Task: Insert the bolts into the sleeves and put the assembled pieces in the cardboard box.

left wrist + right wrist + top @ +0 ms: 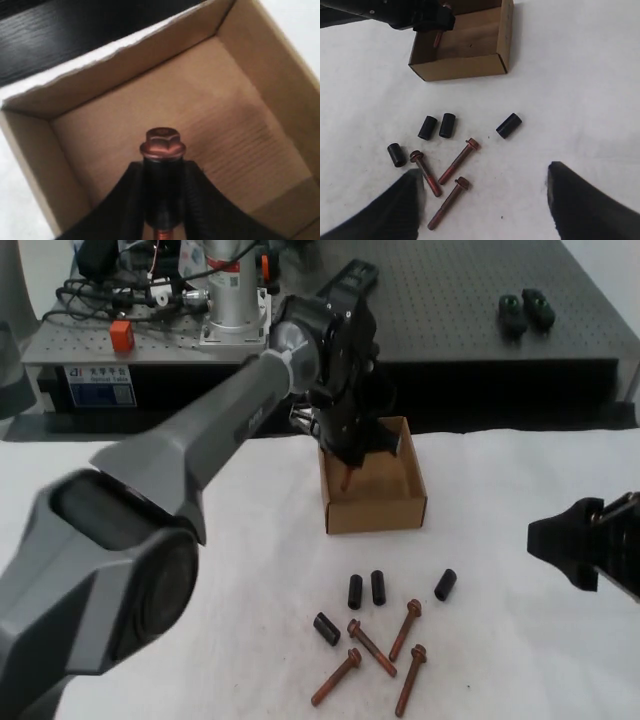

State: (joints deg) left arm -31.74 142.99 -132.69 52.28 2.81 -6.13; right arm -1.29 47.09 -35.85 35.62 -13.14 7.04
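at far left, behind the counter [520,670], a dark unit [150,392] bears a white label [98,386] (its print is too small to make out). the left gripper [162,200] hangs over the cardboard box [376,512], its fingers [125,200] closed on an assembled piece [162,165]: a copper bolt head standing out of a black sleeve, above the box floor. in front of the box, four loose sleeves [355,591] and four loose bolts [405,630] lie scattered on the white counter. at right, the right gripper [482,200] hovers near them, fingers spread wide and holding nothing.
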